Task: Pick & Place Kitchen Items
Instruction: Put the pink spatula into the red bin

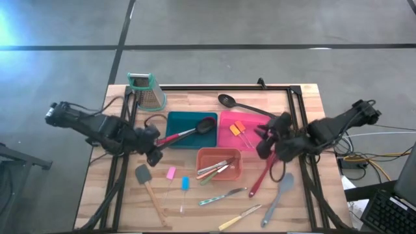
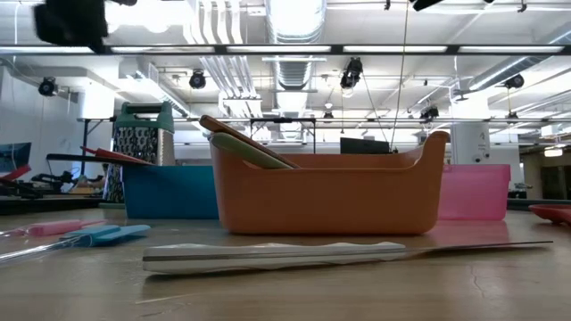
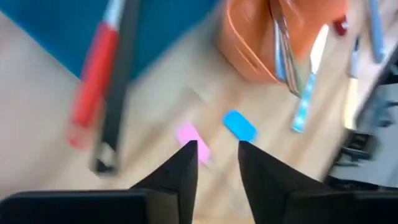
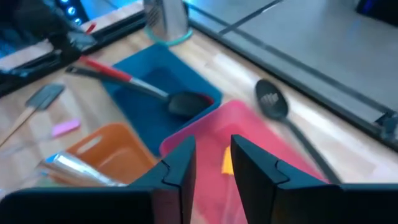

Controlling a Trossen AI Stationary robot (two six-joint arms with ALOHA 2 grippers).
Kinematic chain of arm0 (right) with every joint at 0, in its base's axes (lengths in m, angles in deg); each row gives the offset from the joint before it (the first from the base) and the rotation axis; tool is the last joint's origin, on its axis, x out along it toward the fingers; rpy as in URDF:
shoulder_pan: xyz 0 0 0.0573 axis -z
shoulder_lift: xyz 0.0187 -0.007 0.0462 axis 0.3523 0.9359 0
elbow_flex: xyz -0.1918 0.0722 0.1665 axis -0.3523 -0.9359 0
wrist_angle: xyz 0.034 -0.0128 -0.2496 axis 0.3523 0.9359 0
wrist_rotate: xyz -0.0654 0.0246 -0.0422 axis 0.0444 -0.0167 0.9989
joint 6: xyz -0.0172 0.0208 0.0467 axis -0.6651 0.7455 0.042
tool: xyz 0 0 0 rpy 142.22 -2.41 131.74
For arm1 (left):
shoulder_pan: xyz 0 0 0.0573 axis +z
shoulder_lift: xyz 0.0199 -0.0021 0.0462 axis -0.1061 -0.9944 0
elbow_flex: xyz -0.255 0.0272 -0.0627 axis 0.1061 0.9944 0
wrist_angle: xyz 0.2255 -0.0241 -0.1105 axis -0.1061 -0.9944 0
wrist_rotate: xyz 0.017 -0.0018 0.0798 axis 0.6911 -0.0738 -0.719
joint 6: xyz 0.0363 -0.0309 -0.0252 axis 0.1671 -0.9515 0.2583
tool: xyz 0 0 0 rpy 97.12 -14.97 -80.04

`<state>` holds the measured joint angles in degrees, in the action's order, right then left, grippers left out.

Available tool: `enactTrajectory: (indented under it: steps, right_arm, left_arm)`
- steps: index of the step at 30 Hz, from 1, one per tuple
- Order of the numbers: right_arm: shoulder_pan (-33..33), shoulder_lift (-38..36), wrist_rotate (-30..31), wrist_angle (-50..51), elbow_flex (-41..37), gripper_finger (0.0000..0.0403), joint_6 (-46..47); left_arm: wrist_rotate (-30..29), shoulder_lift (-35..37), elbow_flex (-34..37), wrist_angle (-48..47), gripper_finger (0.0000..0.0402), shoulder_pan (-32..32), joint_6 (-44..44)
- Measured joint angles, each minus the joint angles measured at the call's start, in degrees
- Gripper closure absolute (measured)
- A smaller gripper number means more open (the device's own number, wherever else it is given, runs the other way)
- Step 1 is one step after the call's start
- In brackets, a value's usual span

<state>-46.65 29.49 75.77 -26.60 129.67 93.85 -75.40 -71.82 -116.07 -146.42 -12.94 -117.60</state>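
We read both sets of jaws as narrowly parted, gripping nothing: left gripper [image 3: 215, 163] above the bare table, right gripper [image 4: 210, 163] over the pink tray [image 1: 227, 133]. Loose utensils [image 1: 222, 195] look light, stiff, slippery; we grasp mid-handle. The orange tray [image 1: 218, 162] holds knives; beyond it, the blue tray [image 1: 184, 123] holds a red-handled spoon [image 1: 188, 132].

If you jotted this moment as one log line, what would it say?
left gripper: empty, by blue tray | right gripper: empty, by pink tray | orange tray: holds knives
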Motion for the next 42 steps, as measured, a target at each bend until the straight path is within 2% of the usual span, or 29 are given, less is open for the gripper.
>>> enactTrajectory:
  steps: [8, 12, 14, 21, 25, 28, 33, 38, 42]
  right_arm:
    - [5.7, -4.7, 0.0, 0.1, 0.0, 0.0331, -7.1]
    - [8.0, -5.2, 0.0, 0.1, 0.0, 0.0338, -10.4]
    - [9.0, -5.1, 0.0, 0.1, 0.0, 0.0341, -12.3]
    - [10.5, -4.7, -0.4, 0.3, -0.4, 0.0342, -15.4]
    - [10.5, -4.7, -0.4, 0.6, -0.4, 0.0339, -15.4]
    - [10.5, -4.7, -0.4, 0.6, -0.4, 0.0342, -15.5]
    - [10.5, -4.7, -0.5, 0.6, -0.4, 0.0349, -15.4]
    - [10.5, -4.7, -0.7, 0.5, -0.4, 0.0350, -15.0]
    - [10.5, -4.7, -0.6, 0.4, -0.4, 0.0349, -15.0]
  left_arm:
    - [0.7, -6.3, -0.1, 2.2, 0.0311, -10.9, -20.7]
    - [0.7, -9.7, 0.0, -0.1, 0.0312, -13.0, -31.6]
    - [0.7, -11.4, 0.0, -0.2, 0.0312, -13.1, -33.2]
    - [0.6, -15.6, 0.0, 0.3, 0.0312, -13.0, -31.9]
    - [0.2, -17.9, 0.0, 3.7, 0.0307, -12.8, -22.1]
    - [-0.2, -20.4, 0.0, 5.3, 0.0290, -11.8, -16.9]
    - [0.3, -25.0, 0.0, 6.3, 0.0237, -9.2, -12.5]
    - [6.2, -28.8, 0.0, 6.7, 0.0191, -6.0, -11.3]
    - [11.0, -31.4, 0.0, 7.7, 0.0176, -4.0, -8.0]
